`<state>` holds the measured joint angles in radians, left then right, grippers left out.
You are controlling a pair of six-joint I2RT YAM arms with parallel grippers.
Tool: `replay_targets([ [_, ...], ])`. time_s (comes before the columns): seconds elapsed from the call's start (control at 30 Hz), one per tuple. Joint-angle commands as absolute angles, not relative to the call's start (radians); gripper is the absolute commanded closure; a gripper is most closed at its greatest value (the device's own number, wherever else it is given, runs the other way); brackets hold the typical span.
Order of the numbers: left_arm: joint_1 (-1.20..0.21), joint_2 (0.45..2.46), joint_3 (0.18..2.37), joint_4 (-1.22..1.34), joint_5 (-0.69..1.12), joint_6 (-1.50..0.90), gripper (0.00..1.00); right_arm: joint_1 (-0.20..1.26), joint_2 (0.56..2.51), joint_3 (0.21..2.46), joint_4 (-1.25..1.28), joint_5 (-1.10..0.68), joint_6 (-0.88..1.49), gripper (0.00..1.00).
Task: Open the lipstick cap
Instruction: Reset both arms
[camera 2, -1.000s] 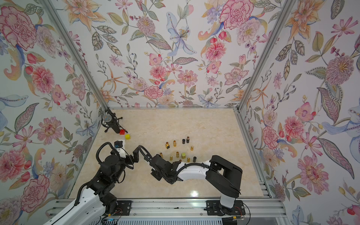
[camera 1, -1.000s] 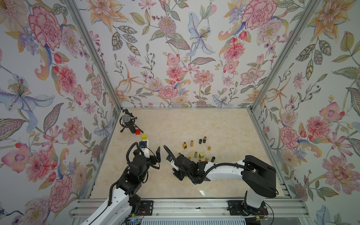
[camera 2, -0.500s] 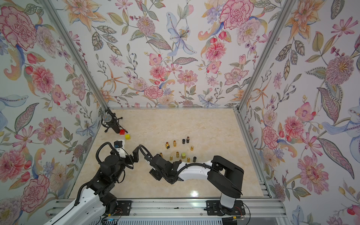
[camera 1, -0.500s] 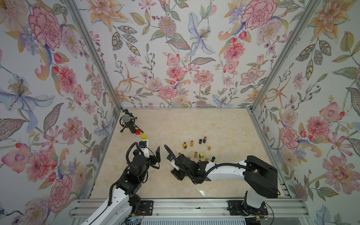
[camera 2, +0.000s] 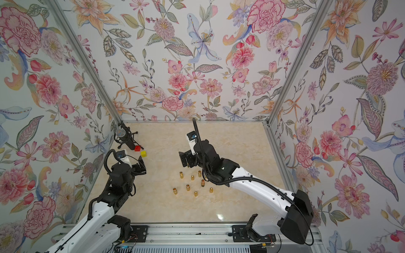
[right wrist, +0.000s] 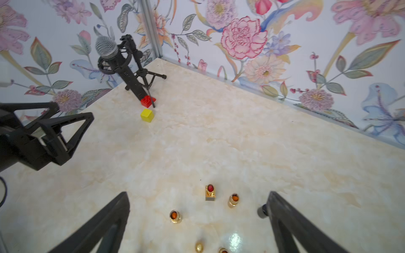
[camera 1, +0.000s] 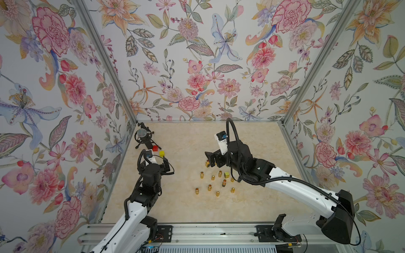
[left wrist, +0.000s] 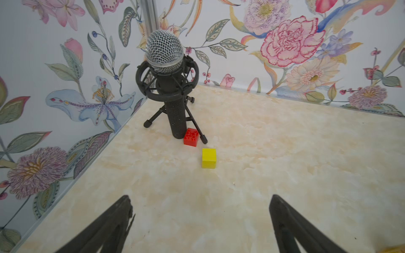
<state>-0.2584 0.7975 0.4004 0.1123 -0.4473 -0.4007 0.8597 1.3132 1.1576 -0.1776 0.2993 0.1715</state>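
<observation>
1. The right hand (right wrist: pixel 197 195) hangs above the pale marbled worktop (right wrist: pixel 241 142) with its two black fingers (right wrist: pixel 103 221) spread wide and nothing between them.
2. The square gold lipstick with a bare red tip (right wrist: pixel 210 192) stands upright on the worktop well below that hand's fingertips. It lines up with the gap only in the right wrist view and touches neither finger, and its cap is off.
3. A round gold lipstick with an orange tip (right wrist: pixel 234 200) stands just beside the square lipstick, apart from it. A second round orange-tipped lipstick (right wrist: pixel 175 216) stands near the square lipstick on its other side.
4. A small black round object (right wrist: pixel 262 211) sits partly behind one finger, and I cannot tell what it is.
5. In both top views a loose cluster of small gold pieces (camera 1: pixel 209 187) stands between the square lipstick and the robot's base rail.
6. The left hand (left wrist: pixel 200 197) is well apart from the square lipstick, toward the left wall, with its fingers apart and empty.
7. Farther from the square lipstick are a yellow cube (left wrist: pixel 208 158), a red studded brick (left wrist: pixel 191 137) and a black tripod microphone (left wrist: pixel 166 87) in the corner.
</observation>
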Motion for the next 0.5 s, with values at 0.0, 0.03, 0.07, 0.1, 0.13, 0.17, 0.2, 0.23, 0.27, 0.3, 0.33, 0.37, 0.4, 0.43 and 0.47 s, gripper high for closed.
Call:
replay_targets([
  [0.0, -0.192, 0.850, 0.398, 0.202, -0.602, -0.384, 0.01, 0.695, 1.286, 1.133, -0.306, 0.469, 0.219, 0.00],
  [0.03, -0.172, 0.873, 0.386, 0.255, -0.626, -0.348, 0.01, 0.630, 1.277, 1.109, -0.309, 0.512, 0.239, 0.00],
  [0.07, -0.157, 0.895, 0.377, 0.293, -0.649, -0.320, 0.01, 0.567, 1.271, 1.087, -0.310, 0.538, 0.255, 0.00],
  [0.1, -0.137, 0.925, 0.369, 0.337, -0.672, -0.294, 0.01, 0.506, 1.265, 1.053, -0.302, 0.579, 0.265, 0.00],
  [0.13, -0.114, 0.956, 0.363, 0.379, -0.674, -0.266, 0.01, 0.440, 1.264, 1.015, -0.287, 0.627, 0.278, 0.00],
  [0.17, -0.097, 0.984, 0.353, 0.430, -0.674, -0.240, 0.01, 0.385, 1.265, 0.978, -0.261, 0.656, 0.279, 0.00],
  [0.2, -0.081, 1.019, 0.335, 0.498, -0.674, -0.213, 0.01, 0.329, 1.263, 0.927, -0.219, 0.691, 0.282, 0.00],
  [0.23, -0.071, 1.047, 0.314, 0.561, -0.666, -0.185, 0.01, 0.276, 1.256, 0.885, -0.192, 0.693, 0.293, 0.00],
  [0.27, -0.065, 1.075, 0.291, 0.638, -0.651, -0.152, 0.01, 0.222, 1.245, 0.834, -0.151, 0.690, 0.309, 0.00],
  [0.3, -0.062, 1.098, 0.268, 0.708, -0.635, -0.130, 0.01, 0.178, 1.229, 0.771, -0.081, 0.690, 0.306, 0.00],
  [0.33, -0.061, 1.116, 0.244, 0.771, -0.619, -0.114, 0.01, 0.146, 1.214, 0.713, -0.011, 0.693, 0.294, 0.00],
  [0.37, -0.057, 1.136, 0.213, 0.855, -0.590, -0.105, 0.01, 0.117, 1.198, 0.643, 0.070, 0.696, 0.277, 0.00],
  [0.4, -0.046, 1.155, 0.187, 0.921, -0.554, -0.106, 0.01, 0.089, 1.183, 0.583, 0.140, 0.689, 0.266, 0.00],
  [0.43, -0.034, 1.177, 0.171, 0.966, -0.519, -0.109, 0.01, 0.072, 1.174, 0.533, 0.208, 0.676, 0.254, 0.00],
  [0.47, -0.025, 1.205, 0.169, 1.027, -0.494, -0.106, 0.01, 0.058, 1.168, 0.479, 0.272, 0.670, 0.244, 0.00],
])
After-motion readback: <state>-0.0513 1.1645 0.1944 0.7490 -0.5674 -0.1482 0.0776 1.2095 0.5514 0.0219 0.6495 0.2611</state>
